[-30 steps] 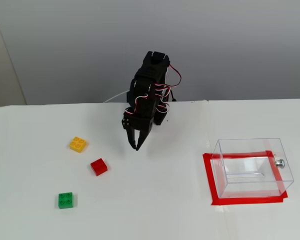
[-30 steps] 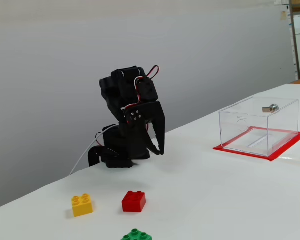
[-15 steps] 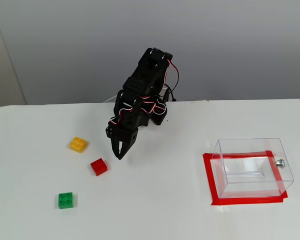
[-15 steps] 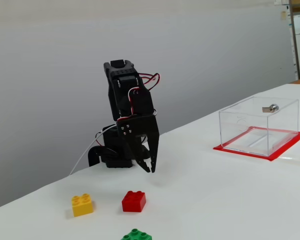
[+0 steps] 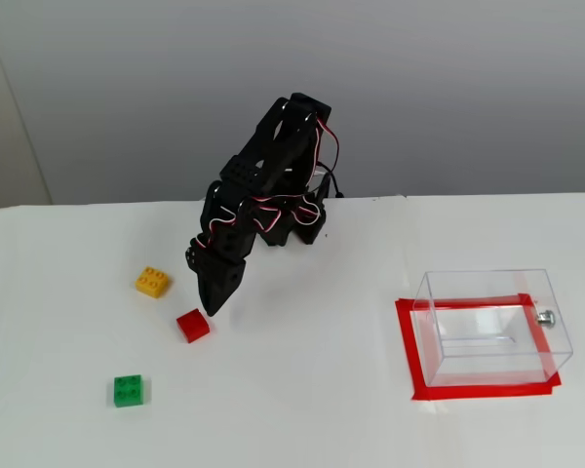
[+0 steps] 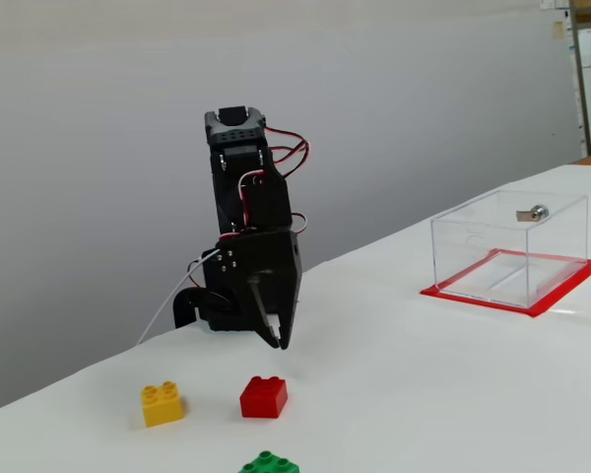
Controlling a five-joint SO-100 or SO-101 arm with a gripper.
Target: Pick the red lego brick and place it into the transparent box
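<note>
In both fixed views the black arm is folded over the white table (image 5: 302,409), and its gripper (image 5: 213,307) (image 6: 276,342) points down with the tip a little above the surface. The two fingers appear pressed together with no gap visible between them, so the claw looks closed, and nothing is held in it. The red lego brick (image 5: 193,325) (image 6: 264,397) lies flat on the table just beside the tip, at about seven o'clock from it in a fixed view, and it does not touch the gripper. A yellow brick (image 5: 153,282) (image 6: 164,404) sits near the red one, at about ten o'clock from it in that same view. A green brick (image 5: 129,390) (image 6: 269,463) lies farther away, at about seven o'clock from the red brick. The transparent box (image 5: 492,327) (image 6: 510,246) stands well apart from the bricks, at three o'clock from the red brick in that view, on a rectangle of red tape (image 5: 409,351) (image 6: 473,294). The box is open at the top and looks empty. A small silver knob (image 5: 545,318) (image 6: 535,213) is on one of its walls.
</note>
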